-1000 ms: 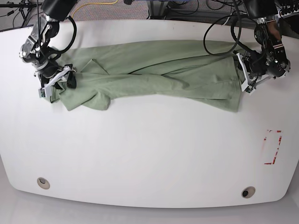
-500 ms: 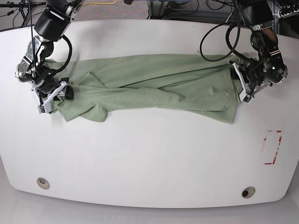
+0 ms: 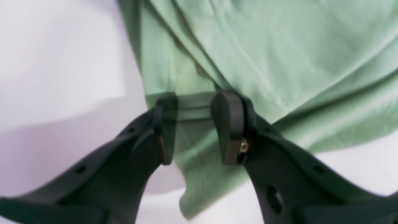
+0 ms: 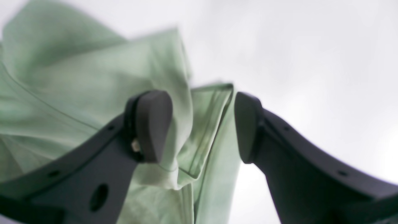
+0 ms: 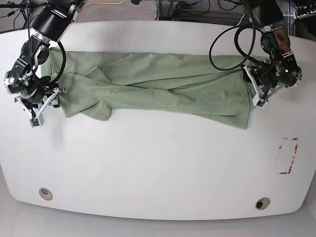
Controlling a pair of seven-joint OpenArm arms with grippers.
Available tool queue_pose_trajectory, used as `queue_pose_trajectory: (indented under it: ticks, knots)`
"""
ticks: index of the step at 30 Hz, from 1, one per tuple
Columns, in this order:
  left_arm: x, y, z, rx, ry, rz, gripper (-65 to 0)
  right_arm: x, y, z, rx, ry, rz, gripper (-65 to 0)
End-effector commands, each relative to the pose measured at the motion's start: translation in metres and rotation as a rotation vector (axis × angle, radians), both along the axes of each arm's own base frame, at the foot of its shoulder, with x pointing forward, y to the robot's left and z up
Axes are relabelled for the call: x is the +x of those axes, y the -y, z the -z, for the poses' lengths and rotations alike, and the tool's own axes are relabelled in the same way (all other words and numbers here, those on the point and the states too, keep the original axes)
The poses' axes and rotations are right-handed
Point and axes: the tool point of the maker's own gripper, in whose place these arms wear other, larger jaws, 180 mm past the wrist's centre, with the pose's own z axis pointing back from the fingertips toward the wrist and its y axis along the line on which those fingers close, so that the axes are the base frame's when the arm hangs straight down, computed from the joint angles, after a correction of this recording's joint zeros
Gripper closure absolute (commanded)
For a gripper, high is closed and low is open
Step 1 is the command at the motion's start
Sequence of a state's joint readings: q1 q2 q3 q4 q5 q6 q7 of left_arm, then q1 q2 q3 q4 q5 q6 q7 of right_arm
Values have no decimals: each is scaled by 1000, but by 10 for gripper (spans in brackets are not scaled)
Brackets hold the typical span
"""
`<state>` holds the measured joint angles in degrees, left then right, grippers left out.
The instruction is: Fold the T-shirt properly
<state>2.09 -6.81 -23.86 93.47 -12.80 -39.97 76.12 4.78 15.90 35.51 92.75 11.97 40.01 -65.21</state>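
The T-shirt, pale sage green and creased in long folds, lay stretched crosswise over the far half of the white table. At its nine o'clock end the right gripper stood with fingers apart around a bunched hemmed edge. At three o'clock the left gripper had fingers spread slightly, cloth between them. Bare tabletop spread toward six o'clock, bearing a red-marked rectangle at four o'clock. Cables trailed beyond the far edge.

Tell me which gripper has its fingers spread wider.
The right gripper: its fingers gape around a shirt edge, while the left gripper's sit closer together.
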Motion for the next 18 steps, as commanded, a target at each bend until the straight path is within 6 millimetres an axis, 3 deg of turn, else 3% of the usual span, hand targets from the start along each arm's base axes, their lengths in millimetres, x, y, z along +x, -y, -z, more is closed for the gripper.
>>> queue_pose_trajectory:
  ticks: [1,7,13,18]
  knots:
    - [3,-10,-14,60,9,3,-217,12,3,-19,-28,49,-3,-339]
    - [10,-4,-26,35,49,16,-217,25,-13,-13,-13,37,-33,-339]
    - [17,2,-42,23,114,34,-217,47,-61,-1,46,31,-131,-339]
    - [17,0,-44,30,119,34,-217,59,-99,2,84,39,-207,-341]
